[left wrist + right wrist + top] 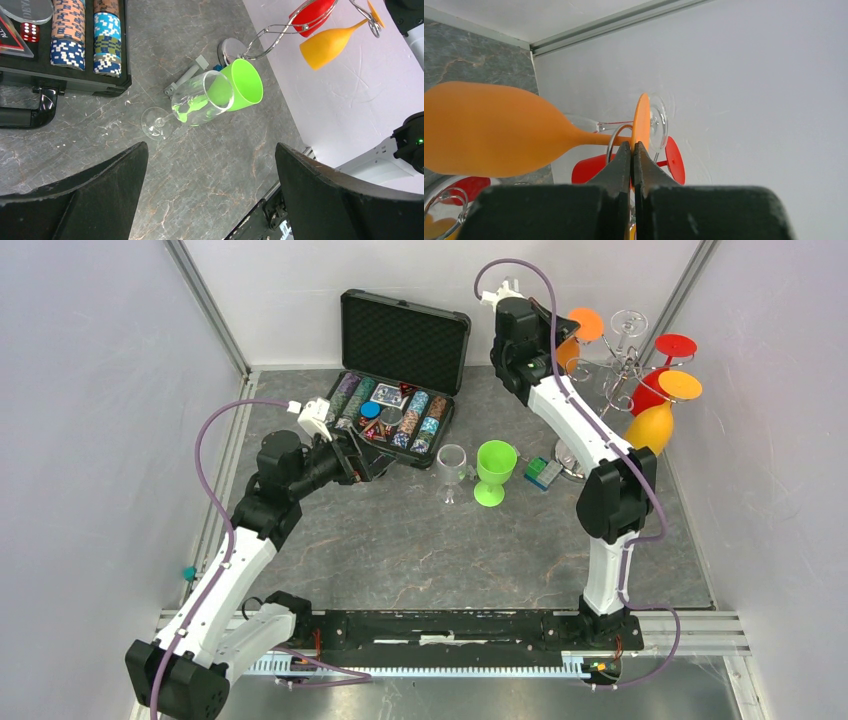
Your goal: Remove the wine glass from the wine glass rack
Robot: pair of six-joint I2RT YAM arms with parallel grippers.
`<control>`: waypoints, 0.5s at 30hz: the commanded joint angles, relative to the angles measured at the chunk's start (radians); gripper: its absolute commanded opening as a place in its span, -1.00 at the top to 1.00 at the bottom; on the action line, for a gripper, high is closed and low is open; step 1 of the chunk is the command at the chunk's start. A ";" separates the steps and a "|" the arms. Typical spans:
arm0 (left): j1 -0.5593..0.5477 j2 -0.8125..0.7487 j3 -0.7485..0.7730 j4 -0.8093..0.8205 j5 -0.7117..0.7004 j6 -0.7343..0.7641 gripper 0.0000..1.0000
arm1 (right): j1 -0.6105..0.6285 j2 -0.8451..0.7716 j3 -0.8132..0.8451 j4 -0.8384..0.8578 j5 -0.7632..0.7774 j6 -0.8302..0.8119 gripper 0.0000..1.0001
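The chrome wire wine glass rack (pixel 618 367) stands at the back right on its round shiny base (pixel 571 458). Orange, red and clear glasses hang upside down from its arms. My right gripper (pixel 632 145) is shut on the thin foot disc (pixel 641 117) of an orange wine glass (pixel 489 131), whose stem sits in a wire loop (pixel 610 145) of the rack. From above, this gripper (pixel 566 336) is at the rack's left side, by the orange foot (pixel 587 324). My left gripper (pixel 211 148) is open and empty, high over the table (pixel 365 465).
A clear glass (pixel 452 472) and a green glass (pixel 494 472) stand mid-table, with a small blue-green box (pixel 544 473) beside them. An open black poker chip case (pixel 395 390) is at the back. A second orange glass (pixel 650 428) and a red glass (pixel 652 390) hang on the rack's right.
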 commanded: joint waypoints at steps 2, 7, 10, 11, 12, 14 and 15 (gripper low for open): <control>0.007 -0.003 -0.005 0.047 0.032 -0.026 -1.00 | -0.028 0.006 0.061 0.103 0.085 -0.035 1.00; 0.008 0.000 -0.010 0.056 0.036 -0.033 -1.00 | -0.055 -0.025 0.040 0.089 0.090 -0.008 1.00; 0.009 0.001 -0.010 0.060 0.038 -0.037 -1.00 | -0.062 -0.045 0.021 0.029 0.080 0.032 1.00; 0.009 0.000 -0.012 0.061 0.038 -0.037 -1.00 | -0.063 -0.052 0.016 -0.002 0.076 0.046 1.00; 0.009 0.000 -0.011 0.061 0.038 -0.037 -1.00 | -0.062 -0.061 0.010 -0.029 0.073 0.066 1.00; 0.010 -0.001 -0.011 0.061 0.040 -0.039 -1.00 | -0.062 -0.078 0.016 -0.111 0.053 0.123 1.00; 0.010 0.000 -0.013 0.063 0.041 -0.039 -1.00 | -0.062 -0.087 0.017 -0.141 0.044 0.150 1.00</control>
